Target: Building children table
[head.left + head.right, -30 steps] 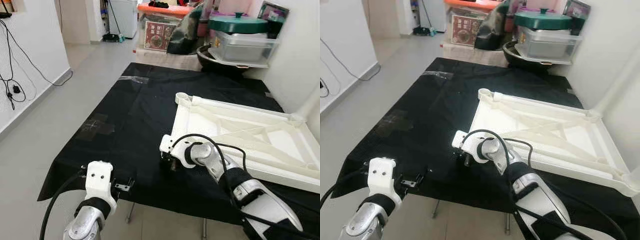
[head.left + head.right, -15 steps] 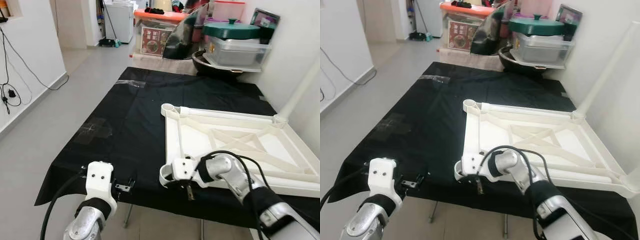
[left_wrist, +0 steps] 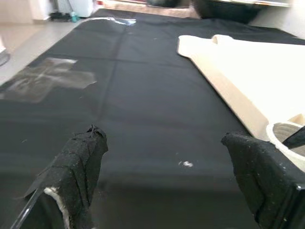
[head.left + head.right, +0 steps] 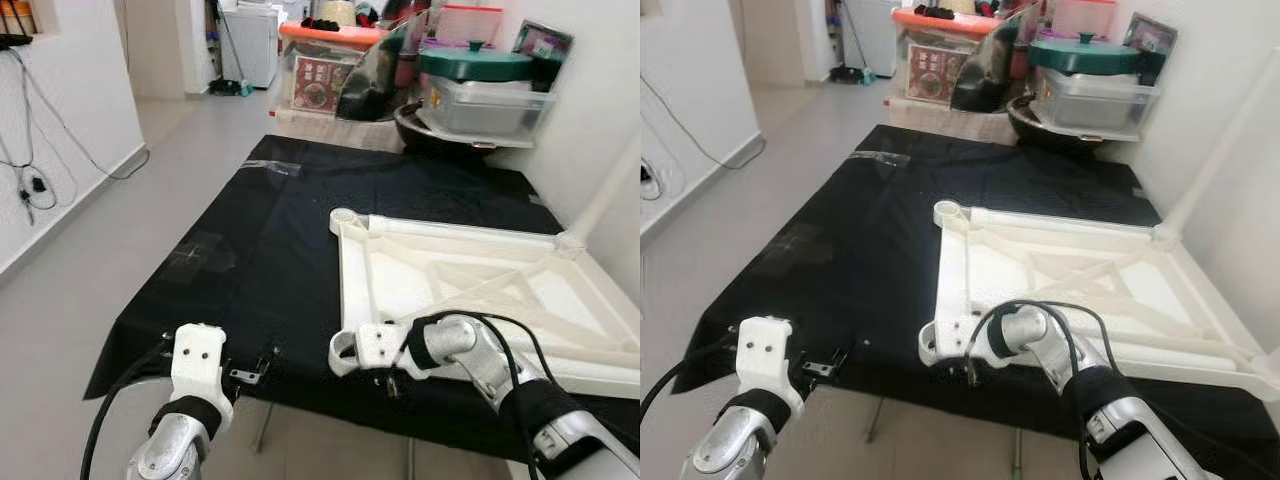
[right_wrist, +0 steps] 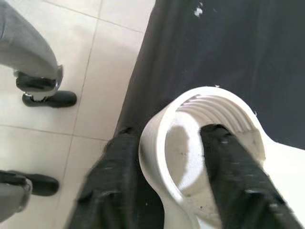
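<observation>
tabletop [image 4: 470,285]: 1 | black cloth [image 4: 280,230]: 1 | lidded containers [image 4: 480,85]: perhaps 2 | shoes [image 5: 45,98]: 2

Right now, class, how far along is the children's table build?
Done: the white tabletop lies upside down on the black cloth, a leg fitted at its far right corner. In hand: the right gripper is open around the wall of a corner leg socket, one finger inside. Left: no leg is in that socket yet; the left gripper hovers open.

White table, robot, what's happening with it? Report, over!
Right pincer open around the wall of the round corner socket of the white plastic upside-down tabletop: one finger inside, one outside. Left pincer open, hovering over the black cloth. Nothing in the way.
</observation>
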